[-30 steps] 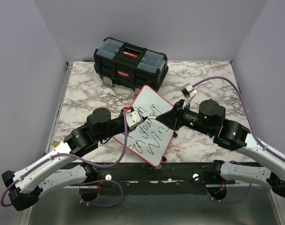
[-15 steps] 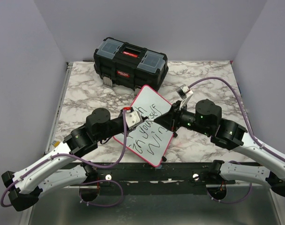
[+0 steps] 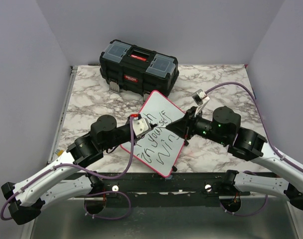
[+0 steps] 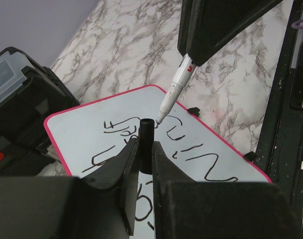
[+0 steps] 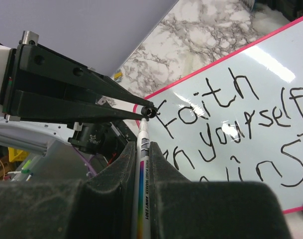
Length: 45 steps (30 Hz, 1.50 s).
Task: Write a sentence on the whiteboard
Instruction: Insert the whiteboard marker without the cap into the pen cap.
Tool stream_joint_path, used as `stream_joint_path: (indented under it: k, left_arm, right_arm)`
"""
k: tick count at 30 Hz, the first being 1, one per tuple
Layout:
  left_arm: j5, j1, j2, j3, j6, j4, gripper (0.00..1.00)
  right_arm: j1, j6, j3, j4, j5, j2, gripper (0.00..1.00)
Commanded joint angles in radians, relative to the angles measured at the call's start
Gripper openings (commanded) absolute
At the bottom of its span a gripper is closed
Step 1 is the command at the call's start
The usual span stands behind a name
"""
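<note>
One whiteboard (image 3: pixel 158 102) lies skewed mid-bench (image 3: pixel 91 94), its near corner reaching the front edge, bearing one sentence (image 3: pixel 158 142) in three lines. Your left fingers (image 4: pixel 144 147) pinch one black cap (image 4: pixel 147 130). Your right fingers (image 5: pixel 143 154) clamp one marker (image 5: pixel 144 132), its tip at the cap. One toolbox (image 3: pixel 139 66) stands just beyond the far corner, and your room lies toward both side edges.

Red-rimmed white whiteboard (image 3: pixel 159 104), black sentence (image 3: pixel 160 149)

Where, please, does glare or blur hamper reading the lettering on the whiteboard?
Right wrist: a glare streak on the whiteboard misses the lettering, which reads sharply. Left wrist: dark, soft fingers and cap hide some strokes. Top external: evenly lit, lettering small.
</note>
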Motion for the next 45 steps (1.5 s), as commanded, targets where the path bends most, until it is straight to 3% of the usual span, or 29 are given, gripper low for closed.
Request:
stream_joint_path:
  k: [1,45]
  left_arm:
    - [0.025,0.002,-0.013,-0.011,0.003,0.017,0.0]
    - [0.029,0.002,-0.019,-0.016,-0.005,0.031,0.0]
  right_arm:
    - [0.002,-0.001,0.024,0.004,0.067,-0.038,0.01]
    - [0.001,0.024,-0.011,0.04,0.014,-0.001,0.01]
